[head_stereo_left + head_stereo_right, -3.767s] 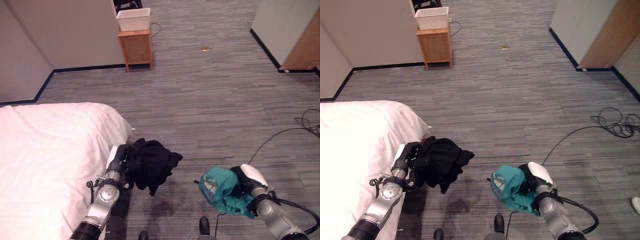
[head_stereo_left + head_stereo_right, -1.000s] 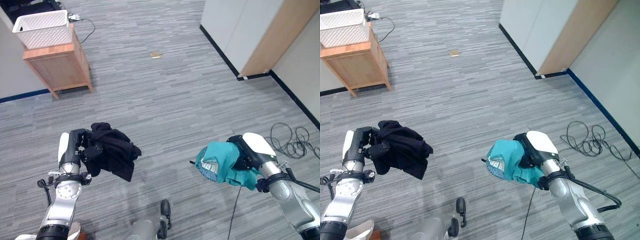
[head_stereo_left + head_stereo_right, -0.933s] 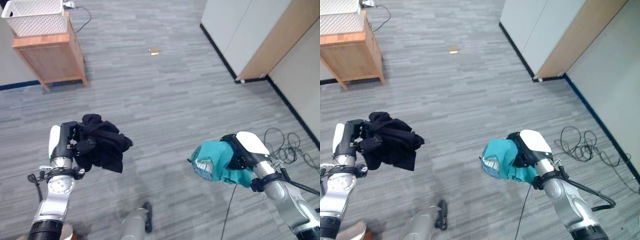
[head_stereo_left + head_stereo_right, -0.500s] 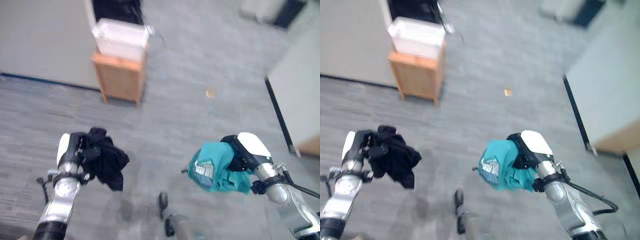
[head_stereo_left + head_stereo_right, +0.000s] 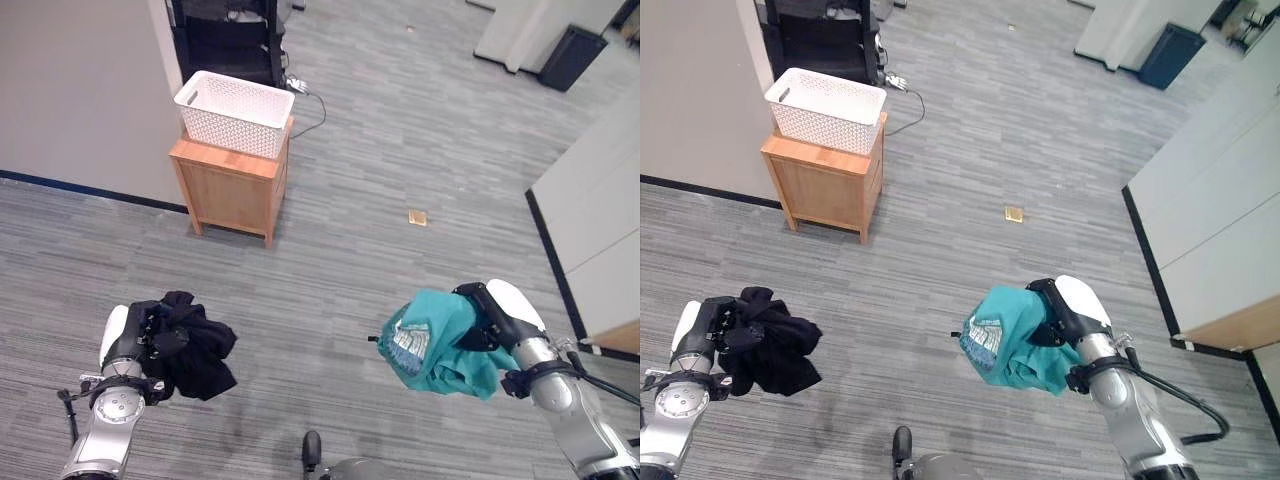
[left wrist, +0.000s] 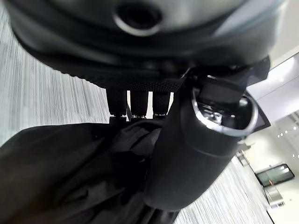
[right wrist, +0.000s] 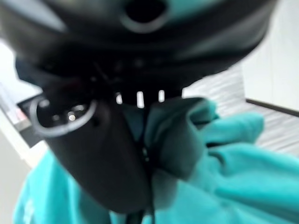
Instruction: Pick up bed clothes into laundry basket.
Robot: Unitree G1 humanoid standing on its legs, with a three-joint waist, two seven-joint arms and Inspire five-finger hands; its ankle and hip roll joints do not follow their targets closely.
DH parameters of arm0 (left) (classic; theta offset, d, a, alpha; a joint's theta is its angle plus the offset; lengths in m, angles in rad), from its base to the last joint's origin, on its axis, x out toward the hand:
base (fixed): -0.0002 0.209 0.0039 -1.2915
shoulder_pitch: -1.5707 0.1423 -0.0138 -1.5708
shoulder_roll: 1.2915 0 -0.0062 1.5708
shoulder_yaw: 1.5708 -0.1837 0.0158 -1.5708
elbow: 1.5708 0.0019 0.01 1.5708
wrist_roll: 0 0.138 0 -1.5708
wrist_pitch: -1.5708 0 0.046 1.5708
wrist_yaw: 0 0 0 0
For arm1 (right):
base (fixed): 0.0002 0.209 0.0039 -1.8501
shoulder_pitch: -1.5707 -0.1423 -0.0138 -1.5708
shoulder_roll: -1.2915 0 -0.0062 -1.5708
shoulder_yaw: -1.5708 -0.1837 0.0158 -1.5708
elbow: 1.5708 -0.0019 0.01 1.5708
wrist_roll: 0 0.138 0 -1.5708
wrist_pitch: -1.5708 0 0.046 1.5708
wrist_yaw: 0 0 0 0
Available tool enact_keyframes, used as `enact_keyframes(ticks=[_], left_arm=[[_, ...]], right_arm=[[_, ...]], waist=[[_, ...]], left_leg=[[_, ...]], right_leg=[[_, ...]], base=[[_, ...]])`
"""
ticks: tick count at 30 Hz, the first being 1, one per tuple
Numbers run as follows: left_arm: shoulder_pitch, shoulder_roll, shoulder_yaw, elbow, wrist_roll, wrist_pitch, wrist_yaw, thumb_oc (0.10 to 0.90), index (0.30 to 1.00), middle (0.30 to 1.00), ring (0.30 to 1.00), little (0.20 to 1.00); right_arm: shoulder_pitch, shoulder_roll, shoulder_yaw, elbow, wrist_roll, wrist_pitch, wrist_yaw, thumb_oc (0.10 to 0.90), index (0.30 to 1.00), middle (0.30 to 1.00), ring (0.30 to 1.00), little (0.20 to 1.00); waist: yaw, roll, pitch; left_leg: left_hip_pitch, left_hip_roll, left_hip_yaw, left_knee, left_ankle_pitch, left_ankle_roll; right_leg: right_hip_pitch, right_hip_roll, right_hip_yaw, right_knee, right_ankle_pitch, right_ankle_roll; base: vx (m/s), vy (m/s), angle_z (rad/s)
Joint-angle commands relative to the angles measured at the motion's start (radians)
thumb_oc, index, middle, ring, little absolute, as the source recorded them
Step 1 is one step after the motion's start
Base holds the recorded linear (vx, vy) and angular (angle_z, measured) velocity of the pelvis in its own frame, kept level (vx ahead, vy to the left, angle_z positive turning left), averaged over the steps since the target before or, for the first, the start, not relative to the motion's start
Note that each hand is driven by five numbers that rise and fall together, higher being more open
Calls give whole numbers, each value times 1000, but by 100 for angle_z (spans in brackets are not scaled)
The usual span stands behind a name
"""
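My left hand (image 5: 140,345) is shut on a bunched black garment (image 5: 196,347) that hangs above the grey floor at the lower left; its thumb (image 6: 187,154) presses into the dark cloth (image 6: 70,172). A teal garment (image 5: 437,338) with a printed patch is held up at the lower right by my right hand (image 5: 498,318), whose thumb (image 7: 100,158) and fingers curl into the cloth (image 7: 224,172). The white laundry basket (image 5: 233,113) stands on a small wooden cabinet (image 5: 232,189) ahead and to the left, apart from both hands.
A beige wall (image 5: 80,90) runs along the left, beside the cabinet. A black office chair (image 5: 225,35) stands behind the basket. A small tan scrap (image 5: 418,217) lies on the carpet. A partition wall (image 5: 590,240) is on the right, a dark bin (image 5: 572,57) far off.
The whole view has swung: the bed is gone from sight, and the basket on its cabinet now stands ahead and nearer. Both hands still hold their garments.
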Motion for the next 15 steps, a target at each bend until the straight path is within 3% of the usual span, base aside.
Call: enact_keyframes(ticks=[1, 2, 3, 4, 5, 7, 8, 9, 11, 14, 15], left_arm=[[-113, 77, 38, -175, -29, -121, 46, 400, 300, 300, 300, 300], [-104, 67, 45, -191, -31, -124, 46, 400, 300, 300, 300, 300], [-103, 65, 46, -192, -31, -124, 45, 400, 300, 300, 300, 300], [-93, 59, 50, -204, -29, -125, 47, 400, 300, 300, 300, 300], [-82, 53, 55, -216, -27, -131, 49, 400, 300, 300, 300, 300], [-60, 48, 63, -227, -22, -134, 44, 400, 300, 300, 300, 300], [-71, 45, 49, -225, -17, -134, 36, 400, 300, 300, 300, 300], [-72, 45, 48, -224, -17, -134, 36, 400, 300, 300, 300, 300], [-87, 46, 27, -216, -11, -134, 26, 400, 300, 300, 300, 300], [-90, 45, 24, -211, -8, -134, 21, 400, 300, 300, 300, 300], [-87, 43, 25, -210, -6, -134, 21, 400, 300, 300, 300, 300]], right_arm=[[-206, -100, -81, -62, 45, -35, -121, 400, 300, 300, 300, 300], [-229, -101, -68, -67, 42, -34, -118, 400, 300, 300, 300, 300], [-230, -103, -66, -66, 42, -34, -118, 400, 300, 300, 300, 300], [-235, -103, -56, -66, 43, -38, -117, 400, 300, 300, 300, 300], [-245, -104, -46, -66, 41, -44, -117, 400, 300, 300, 300, 300], [-256, -106, -33, -62, 32, -48, -110, 400, 300, 300, 300, 300], [-261, -112, -23, -51, 24, -49, -108, 400, 300, 300, 300, 300], [-260, -113, -23, -51, 24, -50, -108, 400, 300, 300, 300, 300], [-263, -115, -21, -53, 19, -47, -108, 400, 300, 300, 300, 300], [-267, -113, -18, -57, 9, -43, -102, 400, 300, 300, 300, 300], [-261, -105, -20, -59, -5, -43, -99, 400, 300, 300, 300, 300]], waist=[[43, -31, -5], [81, -21, 3], [85, -22, 3], [101, -15, 3], [120, 1, -5], [154, 29, -11], [162, 41, -20], [165, 39, -20], [182, 46, -33], [199, 46, -51], [204, 55, -63]], left_leg=[[-81, 63, -2, -150, 174, 32], [-125, 42, -3, -283, 173, 39], [-115, 41, 3, -294, 172, 40], [-104, 15, -14, -391, 165, 46], [-94, -6, -44, -558, 178, 43], [-133, -11, -85, -757, 288, 34], [-150, -8, -25, -882, 348, 31], [-143, -9, -20, -892, 352, 31], [-185, -12, 74, -919, 390, 35], [-187, -6, 94, -936, 390, 40], [-173, 10, 83, -943, 423, 39]], right_leg=[[90, -91, 33, -89, 12, 171], [114, -94, 69, -89, -10, 180], [117, -97, 74, -89, -12, 180], [121, -89, 97, -89, -20, 184], [136, -72, 116, -89, -41, 191], [192, -38, 160, -89, -90, 186], [236, -31, 168, -89, -129, 175], [237, -34, 171, -89, -131, 175], [296, -34, 194, -89, -172, 166], [325, -51, 215, -89, -184, 172], [326, -53, 216, -89, -182, 181]], base=[[445, 92, -100], [339, 97, -77], [323, 131, -79], [345, 94, -66], [467, 129, -58], [529, 141, -49], [446, 104, -89], [428, 92, -88], [388, 135, -26], [321, 139, -69], [371, 208, -33]])
